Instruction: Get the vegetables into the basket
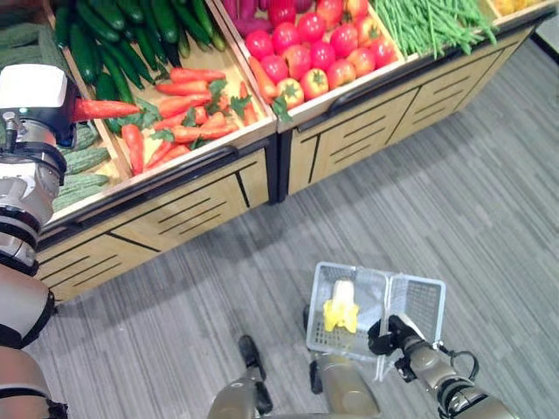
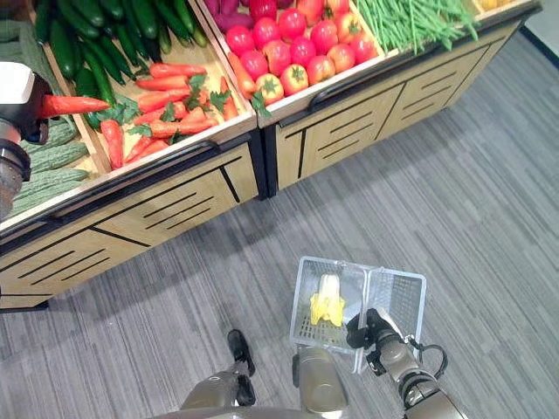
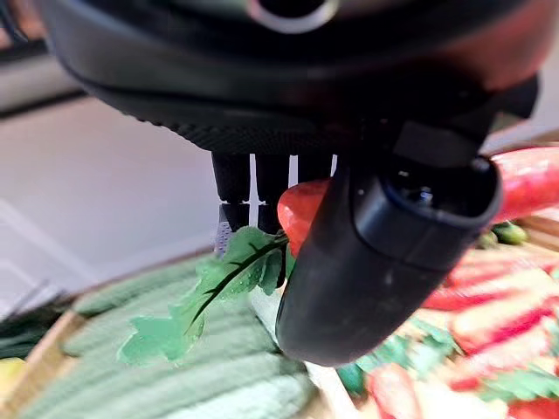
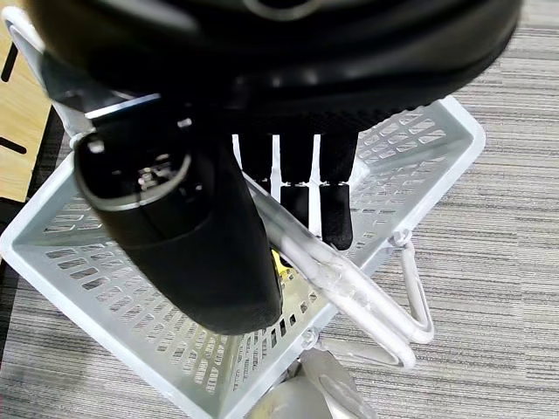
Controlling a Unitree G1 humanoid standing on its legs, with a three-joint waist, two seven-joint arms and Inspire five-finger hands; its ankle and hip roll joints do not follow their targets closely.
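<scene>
Left eye view: left hand (image 1: 33, 96) up at the produce stand (image 1: 175, 209), holding a carrot (image 1: 105, 109) lifted clear of the carrot bin (image 1: 188, 109). Step in hand looks like carrying the picked carrot off to the basket (image 1: 419, 301), which hangs low by the floor (image 1: 454, 192) in the right hand (image 1: 389, 336). Next move likely calls for swinging the left arm down and across to over the basket, then letting go. Inside the basket lies one yellow and white piece (image 1: 341, 305), maybe corn, hard to tell.

Right eye view: same scene. Stand bins from the robot's left: pale bumpy gourds (image 2: 48, 170), dark cucumbers (image 2: 87, 35), carrots with leaves, tomatoes (image 2: 293, 48), green beans (image 2: 410, 22).

Left wrist view: fingers (image 3: 262, 188) and thumb closed round the carrot's thick end, a green leaf (image 3: 205, 292) hanging off it; gourds and more carrots below.

Right wrist view: fingers (image 4: 297, 188) curled round the basket's handle (image 4: 349, 288), thumb on the near side. Grey mesh basket hangs under the hand, a bit of yellow visible inside.
</scene>
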